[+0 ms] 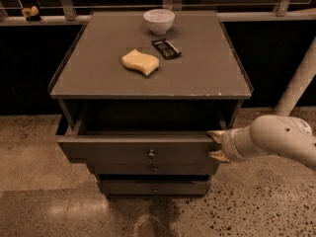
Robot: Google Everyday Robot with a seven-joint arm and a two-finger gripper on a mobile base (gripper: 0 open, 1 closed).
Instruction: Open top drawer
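The top drawer (113, 150) is a wide matte grey drawer with a small round metal knob (151, 153) at its centre. It stands pulled out from the grey cabinet, its dark inside showing. My gripper (216, 144) is at the drawer front's right end, one fingertip (215, 134) at the top edge and the other lower down beside the front. The white arm (276, 139) reaches in from the right. Two narrower grey drawers (153, 186) sit shut below.
On the cabinet top (207, 73) lie a yellow sponge (140, 62), a white bowl (159, 20) and a small dark packet (166, 48). A railing runs behind. A white pole (296, 85) leans at the right. Speckled floor lies in front.
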